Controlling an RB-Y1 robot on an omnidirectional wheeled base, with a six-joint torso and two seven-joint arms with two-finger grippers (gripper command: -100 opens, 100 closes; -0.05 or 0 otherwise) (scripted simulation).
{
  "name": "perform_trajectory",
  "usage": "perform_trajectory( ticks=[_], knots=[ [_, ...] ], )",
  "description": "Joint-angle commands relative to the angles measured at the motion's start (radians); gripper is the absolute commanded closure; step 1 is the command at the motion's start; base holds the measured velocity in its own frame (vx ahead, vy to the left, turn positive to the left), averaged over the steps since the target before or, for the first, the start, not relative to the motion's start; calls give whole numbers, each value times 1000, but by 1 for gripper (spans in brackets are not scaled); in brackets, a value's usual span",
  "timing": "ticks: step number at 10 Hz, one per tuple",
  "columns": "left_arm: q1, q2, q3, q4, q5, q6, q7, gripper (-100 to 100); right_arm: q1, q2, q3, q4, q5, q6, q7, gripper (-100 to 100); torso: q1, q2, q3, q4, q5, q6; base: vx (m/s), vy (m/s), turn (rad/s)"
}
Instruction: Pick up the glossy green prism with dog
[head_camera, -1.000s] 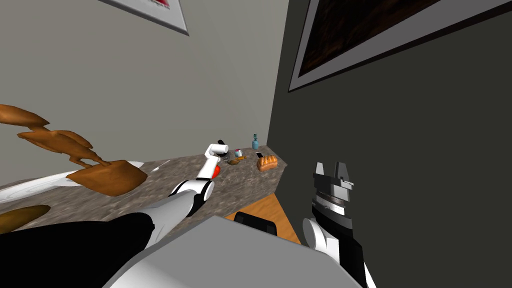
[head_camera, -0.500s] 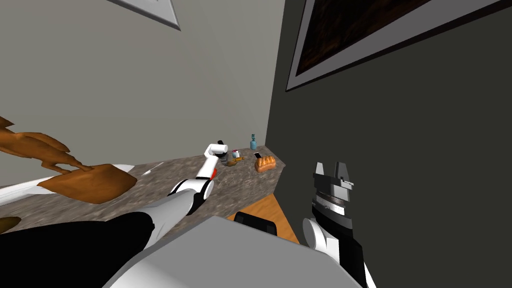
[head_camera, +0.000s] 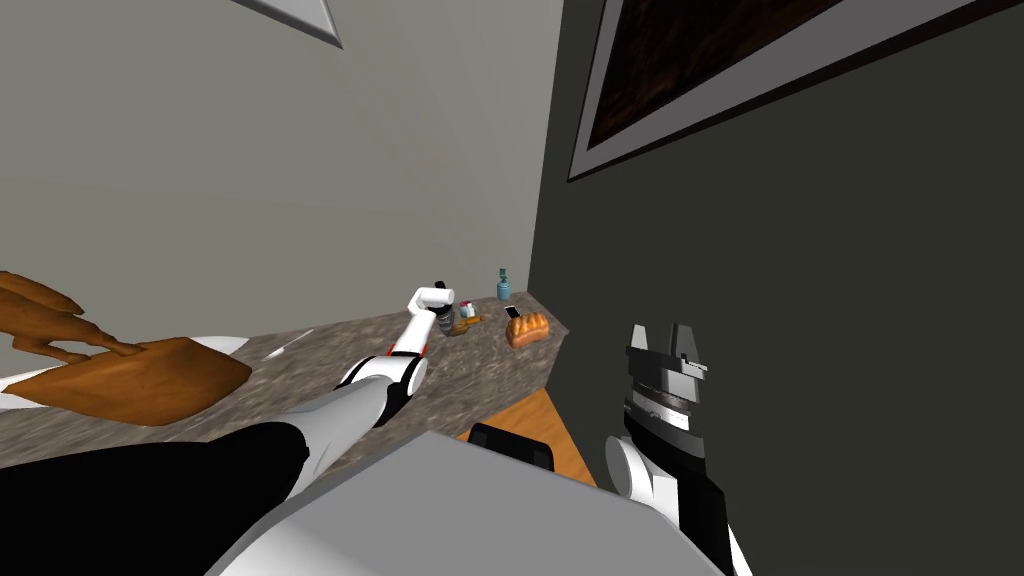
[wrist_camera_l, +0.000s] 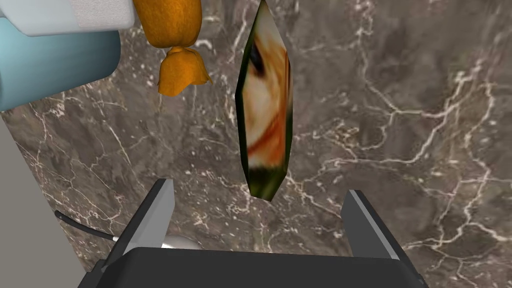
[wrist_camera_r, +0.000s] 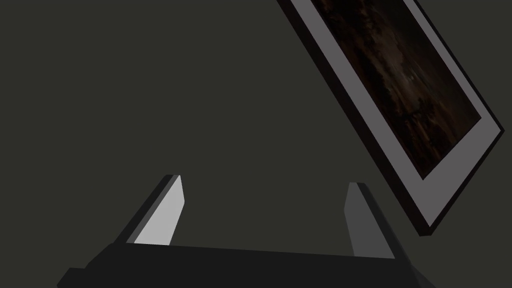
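Observation:
In the left wrist view the prism (wrist_camera_l: 265, 105) lies on the brown marbled counter (wrist_camera_l: 400, 100). It is long and narrow with dark green glossy edges and a tan dog's face on its top side. My left gripper (wrist_camera_l: 257, 187) hovers over it, open. The prism's near tip sits between the two fingers (wrist_camera_l: 160, 210) without touching them. The head view has the left arm stretched out over the counter, its gripper (head_camera: 443, 318) among small items. My right gripper (head_camera: 665, 335) is held up by the dark wall, open and empty.
An orange wrapped item (wrist_camera_l: 175, 50) and a light blue object (wrist_camera_l: 55, 70) lie to the left of the prism. A bread loaf (head_camera: 527, 327) and a blue bottle (head_camera: 503, 286) stand near the counter's corner. A brown carved figure (head_camera: 130, 375) sits at the left. The dark wall runs along the right.
My head view has shifted, so the brown figure and counter items slid left in the picture. The left hand now sits closer to the small items. The right arm has not moved.

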Motion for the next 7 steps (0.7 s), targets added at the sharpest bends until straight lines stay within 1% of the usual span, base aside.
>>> perform_trajectory(
  ticks=[1, 2, 5, 6, 7],
  knots=[
    [0, 0, 0, 0, 0, 0, 0, 0, 0, 0, 0, 0, 0, 0, 0, 0, 0, 0, 0, 0, 0, 0, 0, 0, 0],
    [8, -6, -3, 19, -2, -30, -1, -100, 0, 0, 0, 0, 0, 0, 0, 0, 0, 1, 1, 0, 0, 0, 16, 6, 5],
    [21, -16, -7, 47, -4, -73, -3, -100, 0, 0, 0, 0, 0, 0, 0, 0, 1, 0, 0, 0, 0, 0, 19, 8, 6],
    [20, -14, -6, 38, -3, -62, -2, -100, 0, 0, 0, 0, 0, 0, 0, 0, 1, 0, 0, 0, 0, 0, 8, 3, 1],
    [21, -15, -6, 39, -3, -66, -2, 100, 0, 0, 0, 0, 0, 0, 0, 0, 1, 1, 1, 0, 0, 0, 0, 0, 0]
  ],
)
